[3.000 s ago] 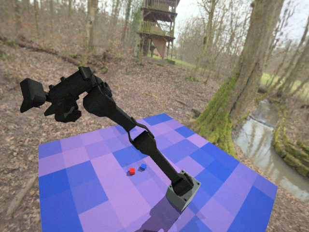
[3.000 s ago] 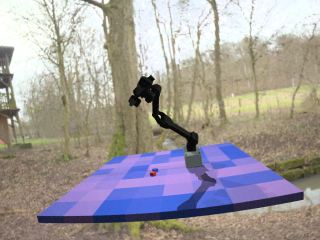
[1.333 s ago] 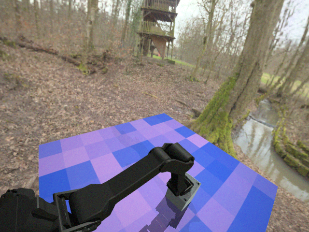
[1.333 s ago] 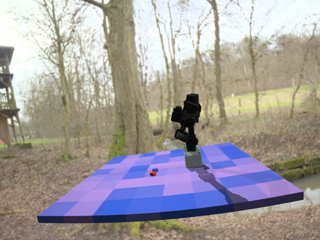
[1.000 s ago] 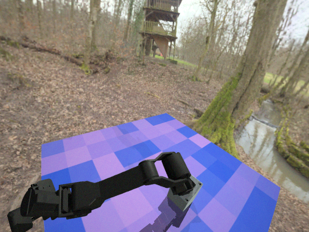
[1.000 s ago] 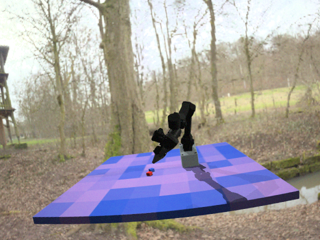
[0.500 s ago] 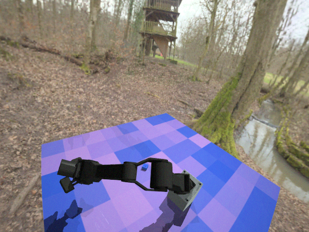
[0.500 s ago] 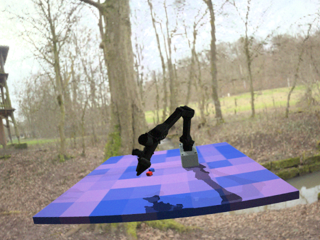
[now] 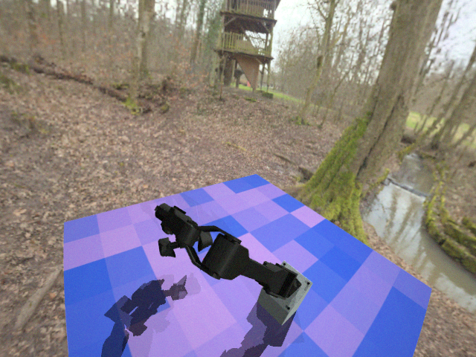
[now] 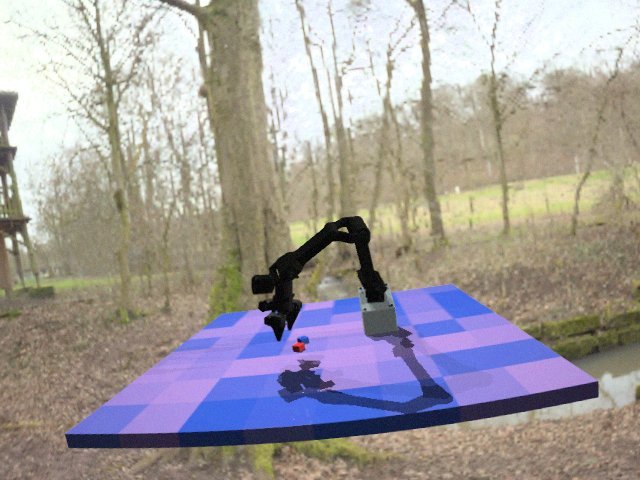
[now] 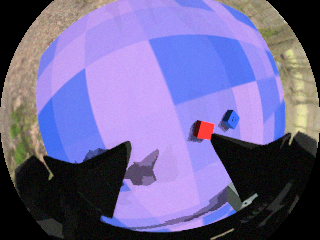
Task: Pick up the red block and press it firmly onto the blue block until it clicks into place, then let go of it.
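Plainly, your small bright-red cube-like block sits on the blue-and-purple checkered tabletop, just beside the small dark-blue block but apart from it. It looks plain and flat-faced, about as long as it is wide, so no long axis stands out to choose your grip by; the blue one shows small dark marks on one face. From the black two-fingered gripper, the red block lies off to one side: in the wrist view it sits up and right of the middle of the gap, near the right-hand fingertip, with the blue block farther out that way. Your fingers stand wide apart above the tabletop, with nothing between them. I'd judge you need to shift sideways toward the blocks before lowering, or that fingertip may knock the red block into its neighbour.
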Action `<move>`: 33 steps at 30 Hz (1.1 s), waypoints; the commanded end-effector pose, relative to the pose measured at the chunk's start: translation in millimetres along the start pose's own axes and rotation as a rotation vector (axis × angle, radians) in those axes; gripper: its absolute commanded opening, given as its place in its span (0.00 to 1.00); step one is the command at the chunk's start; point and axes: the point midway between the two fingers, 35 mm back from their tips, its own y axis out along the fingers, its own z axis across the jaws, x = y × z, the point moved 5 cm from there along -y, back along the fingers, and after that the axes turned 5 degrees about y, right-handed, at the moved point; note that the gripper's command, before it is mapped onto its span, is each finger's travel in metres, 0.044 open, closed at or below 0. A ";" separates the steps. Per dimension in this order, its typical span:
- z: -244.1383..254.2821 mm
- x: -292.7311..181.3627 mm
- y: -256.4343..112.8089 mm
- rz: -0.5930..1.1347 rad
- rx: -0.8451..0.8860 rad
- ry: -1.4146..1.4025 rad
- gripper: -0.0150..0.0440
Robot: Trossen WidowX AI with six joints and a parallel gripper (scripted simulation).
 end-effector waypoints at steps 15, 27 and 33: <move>-81.8 6.7 32.7 0.211 0.028 0.298 1.00; -81.6 3.8 50.3 0.211 0.029 0.298 1.00; -81.2 2.7 57.5 0.211 0.029 0.298 1.00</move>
